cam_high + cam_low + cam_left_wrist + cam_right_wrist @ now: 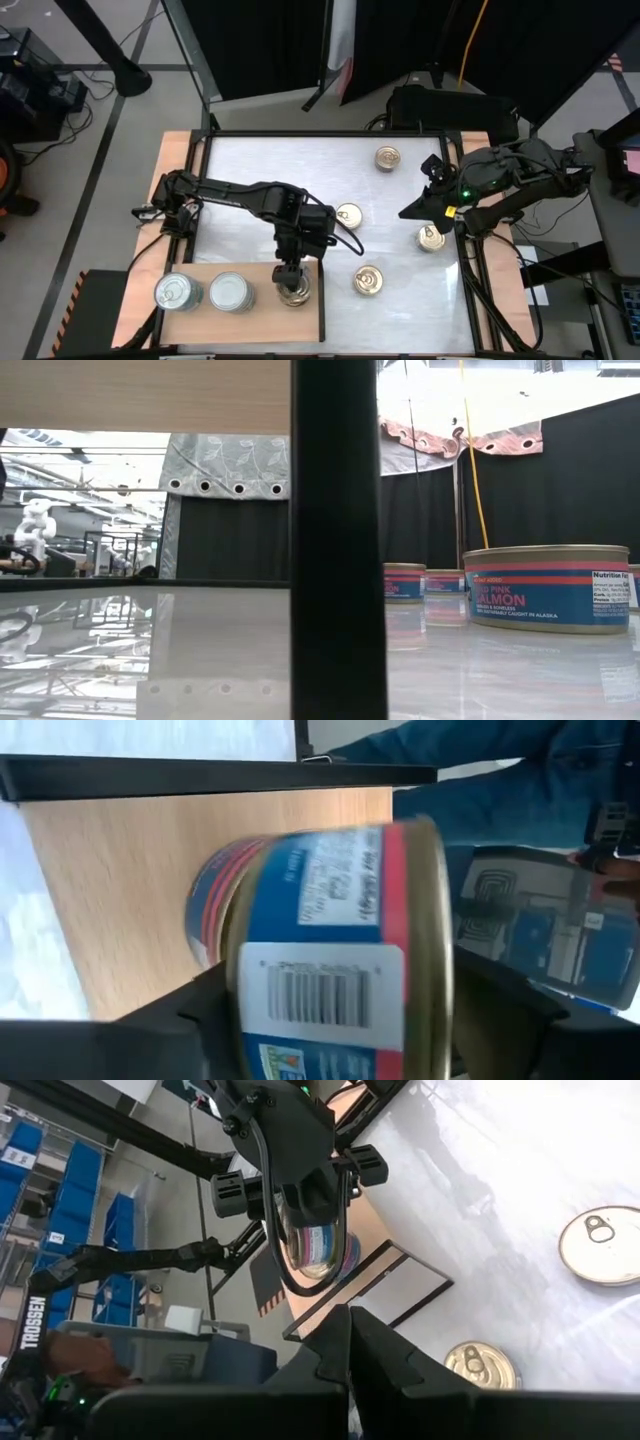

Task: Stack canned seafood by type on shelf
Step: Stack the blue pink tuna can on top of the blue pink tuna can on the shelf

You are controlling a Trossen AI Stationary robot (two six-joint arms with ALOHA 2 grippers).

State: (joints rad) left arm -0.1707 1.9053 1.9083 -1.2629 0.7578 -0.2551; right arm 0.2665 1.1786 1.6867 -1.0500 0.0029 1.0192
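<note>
Canned seafood was split between shelf (200,318) and white tabletop (270,165); the high view showed two silver-lidded tins (178,292) side by side on the light-brown board, and a third tin (294,290) on the board's right end under the left gripper (291,281); four gold pull-tab tins (368,280) lay loose on the tabletop, one up near the far edge, one mid-table beside the left arm, one nearer the front, one by the right gripper (412,211); the left wrist view alone showed the label of the gripped-end tin (330,950), blue and red with a barcode, sitting on another tin between the two dark fingers (190,1020), jaws spread wide on either side of it; whether the pads touched it was hard to make out; the right wrist view showed that same tin (315,1245) beneath the left gripper (300,1230) from afar, plus two gold lids (600,1245) on the table; the right gripper's fingers (350,1350) were pressed together, holding nothing; the low view gave readable salmon labels (545,588) on a near tin, two more tins behind; a dark upright post (338,540) blocked its middle; the shelf tins were hidden there; a person's blue sleeve (480,770) showed beyond the board, cut off.
</note>
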